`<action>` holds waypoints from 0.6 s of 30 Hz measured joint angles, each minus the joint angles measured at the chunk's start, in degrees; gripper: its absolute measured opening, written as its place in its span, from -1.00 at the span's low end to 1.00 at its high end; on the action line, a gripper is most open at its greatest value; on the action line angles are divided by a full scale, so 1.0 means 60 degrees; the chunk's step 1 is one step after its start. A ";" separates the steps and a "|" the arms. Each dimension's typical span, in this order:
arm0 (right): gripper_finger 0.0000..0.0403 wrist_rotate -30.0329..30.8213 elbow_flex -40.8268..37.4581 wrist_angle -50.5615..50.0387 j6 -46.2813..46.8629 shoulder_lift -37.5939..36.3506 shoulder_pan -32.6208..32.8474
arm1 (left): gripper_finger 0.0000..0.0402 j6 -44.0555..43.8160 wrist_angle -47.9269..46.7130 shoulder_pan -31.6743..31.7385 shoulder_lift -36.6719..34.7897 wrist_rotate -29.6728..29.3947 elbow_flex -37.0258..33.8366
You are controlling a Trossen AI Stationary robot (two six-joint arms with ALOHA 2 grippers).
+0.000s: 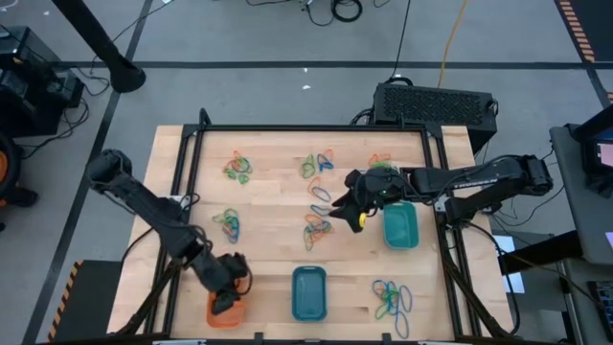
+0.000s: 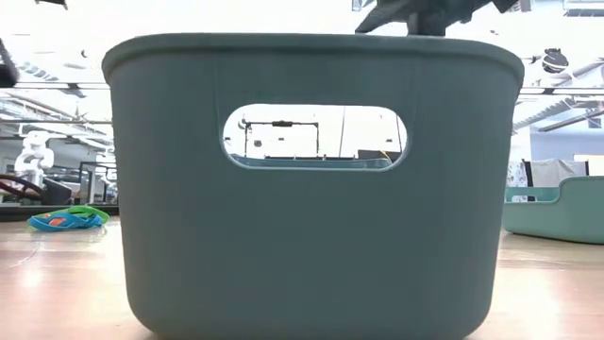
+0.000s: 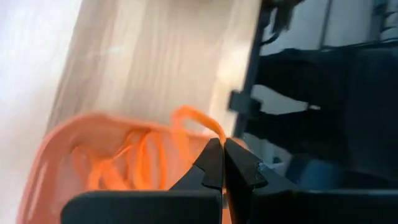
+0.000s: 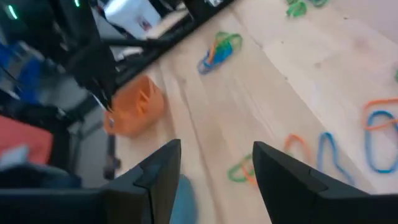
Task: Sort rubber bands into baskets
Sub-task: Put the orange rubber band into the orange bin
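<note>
Mid-sort: left gripper (image 3: 222, 163) pinched shut on an orange band (image 3: 198, 121) over the orange basket (image 1: 223, 311) — next, let go. Right gripper (image 4: 214, 168) part open, empty, above loose bands (image 1: 317, 228) mid-table, beside the green basket (image 1: 400, 227) — next, drop and pinch one.

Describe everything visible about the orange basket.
The orange basket is a small, rounded-rectangular tray of smooth orange plastic with shallow walls, sitting upright and open-topped on the wooden table at its front left corner. Several orange rubber bands lie loosely piled inside. The left gripper hangs right over its rim, shut on one orange band that arcs up above the basket. From the right wrist view its side looks ribbed or slotted. Whether the gripper touches the rim cannot be told.
</note>
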 joint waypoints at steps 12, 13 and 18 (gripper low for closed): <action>-0.05 -0.0043 0.0000 0.1457 0.2479 0.0798 0.1015 | -0.96 -0.0461 -0.1799 -0.0910 0.0023 -0.0606 0.0000; -0.05 -0.0048 0.0001 0.1553 0.2500 0.0870 0.1085 | -0.94 -0.0450 -0.1804 -0.0910 0.0029 -0.0610 0.0000; -0.05 -0.0076 0.0000 0.1254 0.2327 0.1130 0.1299 | -0.77 -0.0188 -0.1882 -0.0903 0.0026 -0.0613 -0.0004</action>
